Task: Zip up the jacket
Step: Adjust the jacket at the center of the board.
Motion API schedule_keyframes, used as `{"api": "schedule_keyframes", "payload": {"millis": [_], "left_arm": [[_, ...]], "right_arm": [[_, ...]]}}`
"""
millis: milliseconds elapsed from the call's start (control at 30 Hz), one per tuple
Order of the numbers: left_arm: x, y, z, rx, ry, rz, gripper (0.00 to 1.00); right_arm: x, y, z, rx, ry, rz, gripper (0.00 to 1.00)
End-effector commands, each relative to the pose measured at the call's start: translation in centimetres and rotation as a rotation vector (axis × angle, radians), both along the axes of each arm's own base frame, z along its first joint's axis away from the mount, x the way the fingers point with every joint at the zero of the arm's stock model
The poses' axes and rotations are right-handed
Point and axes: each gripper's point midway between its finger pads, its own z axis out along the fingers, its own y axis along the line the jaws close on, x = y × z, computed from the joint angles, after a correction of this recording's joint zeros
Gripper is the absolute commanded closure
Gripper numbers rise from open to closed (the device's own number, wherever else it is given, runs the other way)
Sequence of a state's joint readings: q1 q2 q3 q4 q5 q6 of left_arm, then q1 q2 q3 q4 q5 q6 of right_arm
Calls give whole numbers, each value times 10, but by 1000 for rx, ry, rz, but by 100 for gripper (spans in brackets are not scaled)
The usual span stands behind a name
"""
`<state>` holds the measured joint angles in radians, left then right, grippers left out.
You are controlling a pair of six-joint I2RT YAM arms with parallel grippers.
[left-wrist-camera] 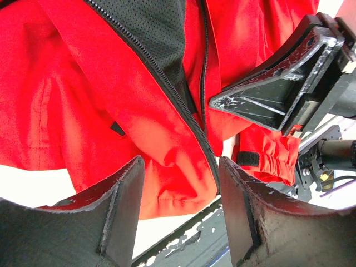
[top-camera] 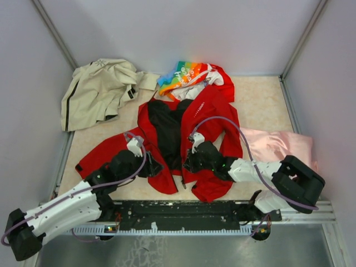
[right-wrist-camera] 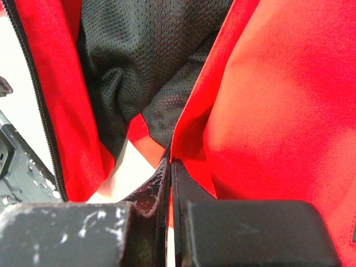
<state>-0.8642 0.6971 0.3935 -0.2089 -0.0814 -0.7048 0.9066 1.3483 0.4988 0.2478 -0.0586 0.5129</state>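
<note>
The red jacket (top-camera: 208,119) lies open on the table, its black lining (top-camera: 167,130) showing down the middle. My left gripper (top-camera: 151,167) is open over the bottom corner of the jacket's left front panel. In the left wrist view, the hem (left-wrist-camera: 167,194) and the dark zipper line (left-wrist-camera: 167,83) lie between and beyond the spread fingers (left-wrist-camera: 125,194), which hold nothing. My right gripper (right-wrist-camera: 171,164) is shut on the zipper edge of the right front panel (right-wrist-camera: 278,111), with a sliver of red fabric between its jaws. Its fingers (left-wrist-camera: 267,94) also appear in the left wrist view.
A beige jacket (top-camera: 100,92) lies at the back left. A rainbow-printed garment (top-camera: 186,75) sits at the red jacket's collar. A pink cloth (top-camera: 278,146) is on the right. The black mounting rail (top-camera: 183,211) runs along the near edge, and walls close in the sides.
</note>
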Motion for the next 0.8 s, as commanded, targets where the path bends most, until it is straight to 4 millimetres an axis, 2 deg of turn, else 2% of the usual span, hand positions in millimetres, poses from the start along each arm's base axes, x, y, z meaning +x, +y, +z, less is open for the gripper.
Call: {"api": "schedule_keyframes", "payload": {"millis": [0,233,467,667,767], "left_arm": [[-4,-2,6,-29,3,-12,39],[-7,-21,22,-86,-3,-92,39],[-8,-36,33,-136,-1,-136,39],[-9,-47,46,-187,-7,-170,43],[-7,-52,48,-195,-10,-179,45]], "right_arm": [[4,11,20,74,-49,6,100],[-1,17,40,150,-67,41,100],[-10,19,70,246,-114,83,100],[-21,21,78,293,-118,135,100],[-21,21,75,299,-111,131,100]]}}
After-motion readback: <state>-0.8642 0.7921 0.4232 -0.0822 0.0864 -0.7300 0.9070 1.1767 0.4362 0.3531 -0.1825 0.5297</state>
